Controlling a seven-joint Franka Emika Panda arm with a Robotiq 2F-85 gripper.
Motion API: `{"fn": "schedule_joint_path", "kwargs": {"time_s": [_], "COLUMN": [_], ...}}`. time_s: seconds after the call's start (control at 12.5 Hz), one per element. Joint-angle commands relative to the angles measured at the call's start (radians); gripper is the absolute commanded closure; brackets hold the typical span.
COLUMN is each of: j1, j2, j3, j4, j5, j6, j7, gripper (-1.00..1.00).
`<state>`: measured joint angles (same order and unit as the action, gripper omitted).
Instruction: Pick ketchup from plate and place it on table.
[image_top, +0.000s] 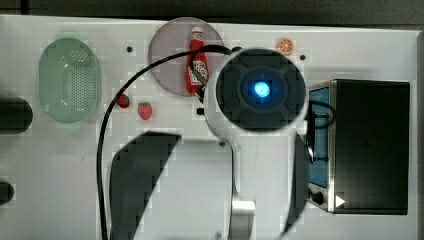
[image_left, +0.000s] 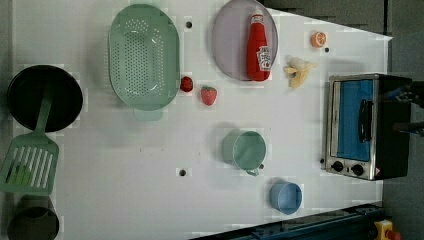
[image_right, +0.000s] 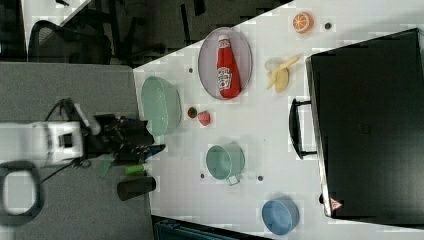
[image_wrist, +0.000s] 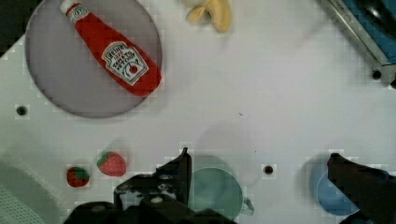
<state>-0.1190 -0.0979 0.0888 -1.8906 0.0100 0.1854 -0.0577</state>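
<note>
In the top view you see the ketchup (image_top: 197, 62) lying on the plate (image_top: 167, 50), partly behind the arm (image_top: 260, 90); the table (image_top: 60, 170) stretches around them. In the left view the bottle lies flat along the plate's right half, cap toward the far edge, a banana (image_left: 299, 71) just beside the plate. In the right view the arm seems to hang well off the table's edge. In the wrist view your gripper (image_wrist: 259, 168) stands spread wide and empty above a green cup (image_wrist: 215, 189), well apart from the ketchup.
</note>
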Motion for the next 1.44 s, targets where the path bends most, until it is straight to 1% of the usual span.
{"fn": "schedule_joint_path", "kwargs": {"time_s": [0.08,0.24,0.48,0.88,1.12,1.28,1.44], "j1": [0.005,0.007,0.008,0.019,0.046,0.064,0.072], "j2": [0.116,0.183,0.288,0.475,0.588,0.658,0.721], "j3": [0.044,0.063,0.073,0.074,0.075,0.074,0.074], "j4": [-0.009,0.004,0.048,0.163,0.235,0.274,0.307], "j5": [0.001,0.001,0.001,-0.018,-0.062,-0.128,-0.174], "j6": [0.045,0.091,0.158,0.201,0.289,0.372,0.446], "j7": [0.014,-0.037,-0.203,-0.43,-0.514,-0.529,-0.529], "gripper": [-1.0,-1.0,-1.0,-1.0,-1.0,-1.0,-1.0]}}
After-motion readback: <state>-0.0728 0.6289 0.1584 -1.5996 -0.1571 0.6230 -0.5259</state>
